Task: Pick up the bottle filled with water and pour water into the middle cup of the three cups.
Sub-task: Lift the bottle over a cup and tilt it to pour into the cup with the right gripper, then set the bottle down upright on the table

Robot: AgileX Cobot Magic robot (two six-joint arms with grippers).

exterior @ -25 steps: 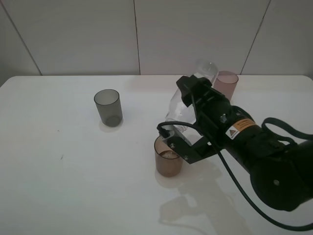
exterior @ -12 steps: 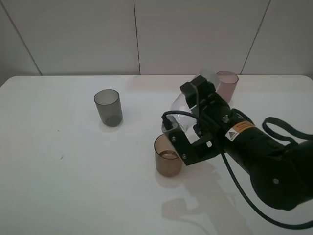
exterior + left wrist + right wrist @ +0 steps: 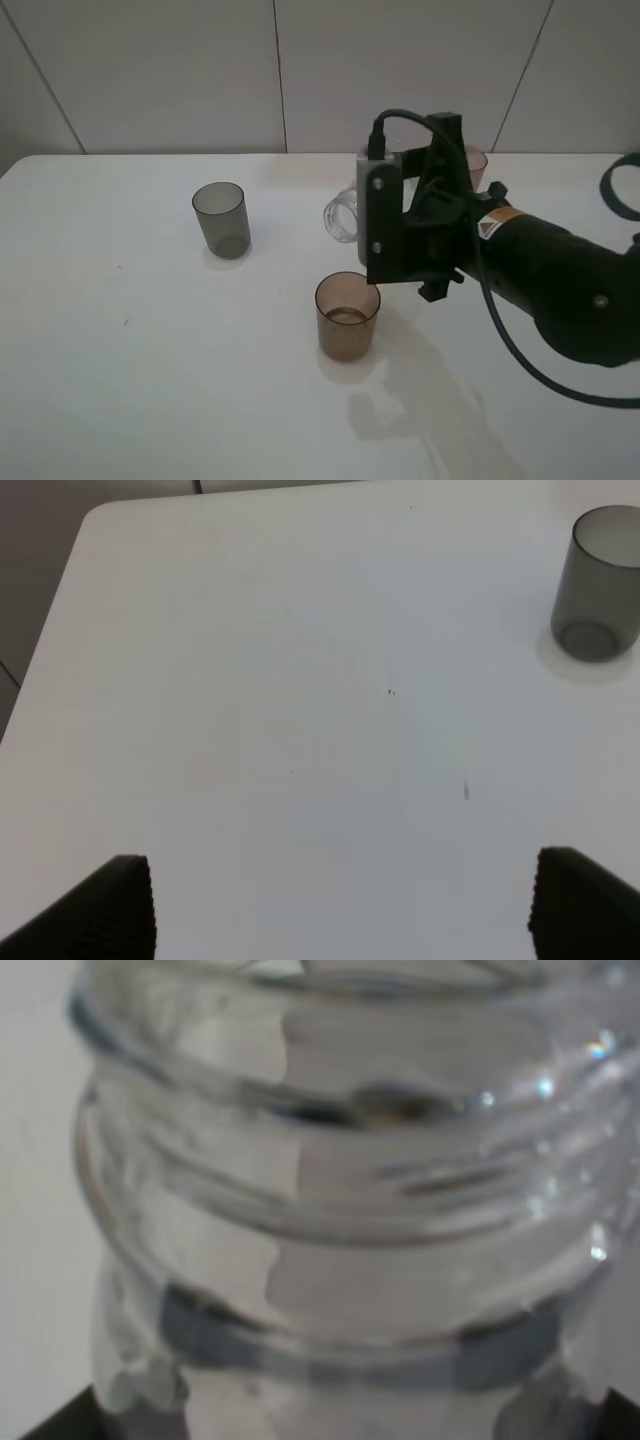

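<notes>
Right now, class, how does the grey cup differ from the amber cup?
The grey cup is smoky grey; the amber cup is brown. The grey cup stands farther left and looks empty; the amber cup stands nearer the camera, seemingly holding a little liquid. Both are upright, handleless tumblers.

Premises assessed as a robotics test bench of the laboratory type. Grounds follow. A plain white table [image 3: 120, 400] with rounded corners is the work surface. Directly behind the table rises a wall [image 3: 400, 70] of large pale panels with dark seams. Over the table's right half reaches a black robot arm [image 3: 560, 290], bearing an orange warning label [image 3: 497, 222] and an exposed black cable [image 3: 405, 112]. On the table stand plain translucent props, well apart: a grey tumbler [image 3: 220, 218] left of centre and an amber tumbler [image 3: 347, 315] near the middle.
</notes>
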